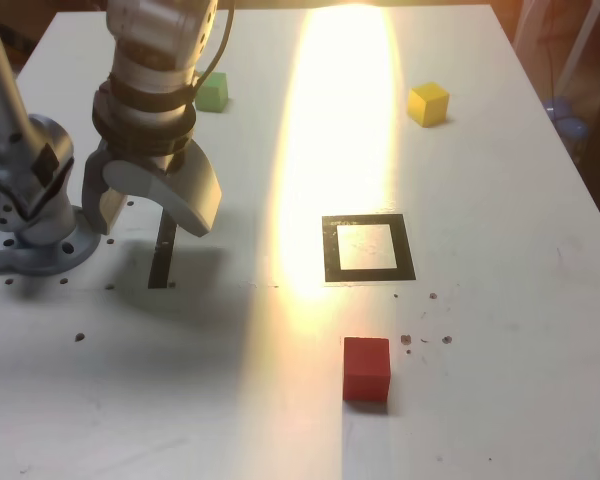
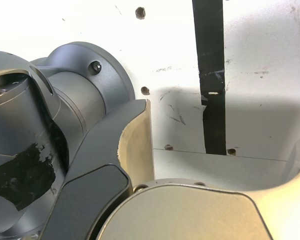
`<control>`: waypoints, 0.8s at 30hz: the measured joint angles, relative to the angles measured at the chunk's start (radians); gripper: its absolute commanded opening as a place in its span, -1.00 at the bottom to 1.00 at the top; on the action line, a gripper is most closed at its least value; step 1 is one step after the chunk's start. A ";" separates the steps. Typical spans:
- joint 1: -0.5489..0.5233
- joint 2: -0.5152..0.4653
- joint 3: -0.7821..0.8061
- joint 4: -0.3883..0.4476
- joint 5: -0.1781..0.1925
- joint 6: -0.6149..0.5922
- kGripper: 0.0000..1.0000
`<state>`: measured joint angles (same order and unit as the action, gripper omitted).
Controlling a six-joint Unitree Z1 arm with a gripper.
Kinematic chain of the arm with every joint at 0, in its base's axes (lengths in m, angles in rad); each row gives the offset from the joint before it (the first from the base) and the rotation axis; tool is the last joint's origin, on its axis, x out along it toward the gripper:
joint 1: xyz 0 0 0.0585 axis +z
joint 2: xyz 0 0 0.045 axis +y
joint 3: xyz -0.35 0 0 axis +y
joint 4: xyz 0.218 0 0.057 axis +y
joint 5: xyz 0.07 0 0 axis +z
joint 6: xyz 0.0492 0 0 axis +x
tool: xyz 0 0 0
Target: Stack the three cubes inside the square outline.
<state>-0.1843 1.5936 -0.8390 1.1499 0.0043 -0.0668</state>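
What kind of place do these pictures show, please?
Probably a robotics lab bench or test setup: a white table with a taped square outline, coloured cubes such as the red cube, and a robot arm's base bolted to the top.

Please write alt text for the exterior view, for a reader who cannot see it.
A robot arm's open, empty gripper hangs over a white table at the view's left, above a black strip. A black square outline lies mid-table, empty, with a red cube nearer the camera, a yellow cube far right and a green cube behind the arm.
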 measured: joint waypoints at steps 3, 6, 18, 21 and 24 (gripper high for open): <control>-0.001 0.002 -0.006 0.000 -0.002 0.000 0.98; -0.015 0.017 -0.025 0.000 -0.007 0.000 0.98; -0.124 0.103 -0.177 0.060 -0.043 -0.054 0.98; -0.148 0.115 -0.219 0.070 -0.048 -0.073 0.98; -0.169 0.143 -0.267 0.096 -0.049 -0.091 0.98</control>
<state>-0.3538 1.7363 -1.1055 1.2456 -0.0442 -0.1575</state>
